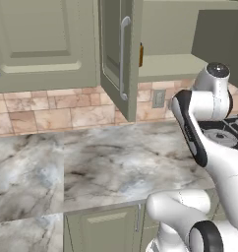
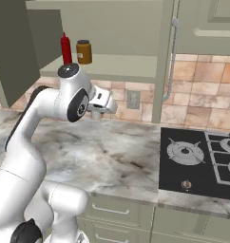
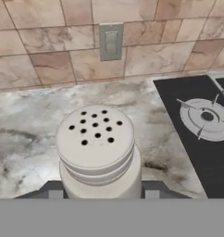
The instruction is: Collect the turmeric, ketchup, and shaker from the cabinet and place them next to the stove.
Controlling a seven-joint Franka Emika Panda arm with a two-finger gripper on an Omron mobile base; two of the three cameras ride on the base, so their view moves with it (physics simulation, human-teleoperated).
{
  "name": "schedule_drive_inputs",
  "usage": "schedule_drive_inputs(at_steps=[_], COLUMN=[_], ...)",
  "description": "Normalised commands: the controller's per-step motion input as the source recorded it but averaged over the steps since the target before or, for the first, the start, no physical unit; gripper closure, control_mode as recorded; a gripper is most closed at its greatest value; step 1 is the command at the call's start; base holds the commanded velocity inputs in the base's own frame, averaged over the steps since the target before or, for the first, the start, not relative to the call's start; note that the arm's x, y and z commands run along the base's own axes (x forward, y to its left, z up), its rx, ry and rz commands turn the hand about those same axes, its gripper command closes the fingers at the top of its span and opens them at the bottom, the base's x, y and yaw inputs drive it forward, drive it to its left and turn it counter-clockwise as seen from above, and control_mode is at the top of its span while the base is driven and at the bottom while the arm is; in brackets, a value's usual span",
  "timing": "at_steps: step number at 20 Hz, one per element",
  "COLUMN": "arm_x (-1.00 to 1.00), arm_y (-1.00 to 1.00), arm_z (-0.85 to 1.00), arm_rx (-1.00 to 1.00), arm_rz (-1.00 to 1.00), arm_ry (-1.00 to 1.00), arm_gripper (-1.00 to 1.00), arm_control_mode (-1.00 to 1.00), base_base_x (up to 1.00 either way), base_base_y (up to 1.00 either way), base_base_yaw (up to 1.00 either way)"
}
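Note:
My gripper (image 3: 102, 192) is shut on the shaker (image 3: 96, 152), a pale grey one with a holed round top, held upright above the marble counter. In the right base view the gripper (image 2: 96, 112) hangs over the counter below the open cabinet (image 2: 121, 66), left of the stove (image 2: 193, 166). The red ketchup (image 2: 65, 48) and the orange-brown turmeric (image 2: 83, 51) stand side by side on the cabinet's shelf. In the left base view a sliver of the turmeric (image 1: 140, 54) shows behind the open cabinet door (image 1: 116, 54). The stove (image 3: 202, 125) lies to the right of the shaker.
A wall outlet (image 3: 110, 41) sits in the tiled backsplash behind the counter. The marble counter (image 2: 117, 156) stretches left of the stove. The open door with its silver bar handle (image 1: 123, 56) juts out over the counter. Base cabinet drawers (image 2: 112, 211) run below.

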Motion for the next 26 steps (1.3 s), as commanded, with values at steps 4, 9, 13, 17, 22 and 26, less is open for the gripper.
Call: schedule_drive_inputs(at_steps=[4, 9, 13, 17, 22, 26], arm_x=[-0.27, 0.08, 0.4, 0.46, 0.4, 0.38], arm_y=[-0.35, -0.47, -0.51, -0.54, -0.41, -0.29], arm_z=[-1.0, -0.71, -0.37, -0.17, -0.11, -0.15], arm_rx=[-0.02, 0.0, 0.02, 0.0, -0.01, -0.01], arm_rz=[0.01, 0.06, 0.15, 0.15, 0.05, 0.06], arm_ry=[0.02, 0.0, 0.0, 0.0, 0.02, 0.04], arm_gripper=[1.0, 1.0, 1.0, 1.0, 1.0, 1.0], arm_control_mode=[-1.0, -1.0, -1.0, -1.0, -1.0, -1.0], base_base_x=[0.0, 0.0, 0.0, 0.0, 0.0, 0.0], base_base_y=[0.0, 0.0, 0.0, 0.0, 0.0, 0.0], base_base_yaw=[0.0, 0.0, 0.0, 0.0, 0.0, 0.0])
